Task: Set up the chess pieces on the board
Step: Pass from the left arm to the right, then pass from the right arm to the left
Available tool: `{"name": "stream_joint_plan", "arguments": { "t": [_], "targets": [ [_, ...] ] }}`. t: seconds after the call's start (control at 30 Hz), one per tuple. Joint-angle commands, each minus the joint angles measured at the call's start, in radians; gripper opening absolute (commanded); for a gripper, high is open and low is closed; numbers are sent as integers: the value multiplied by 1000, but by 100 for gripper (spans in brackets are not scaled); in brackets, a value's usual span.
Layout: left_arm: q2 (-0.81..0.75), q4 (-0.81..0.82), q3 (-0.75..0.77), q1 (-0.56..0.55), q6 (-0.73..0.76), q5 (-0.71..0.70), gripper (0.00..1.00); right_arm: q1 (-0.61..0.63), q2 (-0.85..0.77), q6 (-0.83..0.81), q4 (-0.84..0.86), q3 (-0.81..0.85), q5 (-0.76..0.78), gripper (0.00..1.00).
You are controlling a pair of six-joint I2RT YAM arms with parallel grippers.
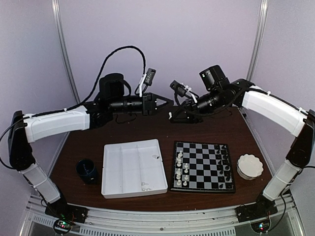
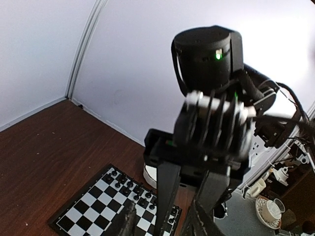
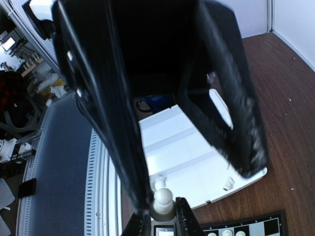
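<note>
From above, I see both arms raised over the far side of the worktop (image 1: 74,162), tips nearly meeting. The left fingers (image 1: 162,102) point right and the right fingers (image 1: 179,116) point left and down. The board (image 1: 204,169) lies toward the near edge from both, closer to the right arm's side. White pieces (image 1: 182,169) stand in its left columns and black pieces (image 1: 225,164) along its right edge, with the middle squares bare. The tray (image 1: 129,169) sits just left of the board, and a bowl (image 1: 249,166) sits just right of it.

Through the left wrist, my left fingers (image 2: 125,222) show as blurred dark tips, spread apart with nothing between them. The right arm's wrist fills the middle of this view. Most of the board (image 2: 93,204) shows below and to the left.

Through the right wrist, my right fingers (image 3: 183,221) are clamped on a white pawn (image 3: 162,202), which stands upright with its head up. The tray (image 3: 182,147) with a few loose white pieces lies beyond it, and the board's far edge (image 3: 246,227) sits just under the tips.

I judge that placing the pawn is the right arm's job. The move is down and toward me onto a free square beside the standing white pieces. The room there is tight, so a neighbouring piece could be knocked over.
</note>
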Motion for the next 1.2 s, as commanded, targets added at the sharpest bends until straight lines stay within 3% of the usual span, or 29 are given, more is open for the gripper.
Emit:
{"name": "stream_joint_plan", "arguments": {
  "t": [0.0, 0.2, 0.4, 1.17],
  "targets": [
    [-54, -368, 147, -4, 43, -60, 37, 13, -39, -105, -61, -18, 101, 6],
    [-9, -673, 297, -5, 37, -51, 33, 23, -52, -146, -79, -31, 146, 5],
    [22, -762, 320, -5, 26, -31, 32, 28, -52, -146, -88, -17, 157, 5],
    [87, -720, 326, -25, -19, 83, 28, 72, -25, -169, -129, 30, 211, 6]
  ]
}}
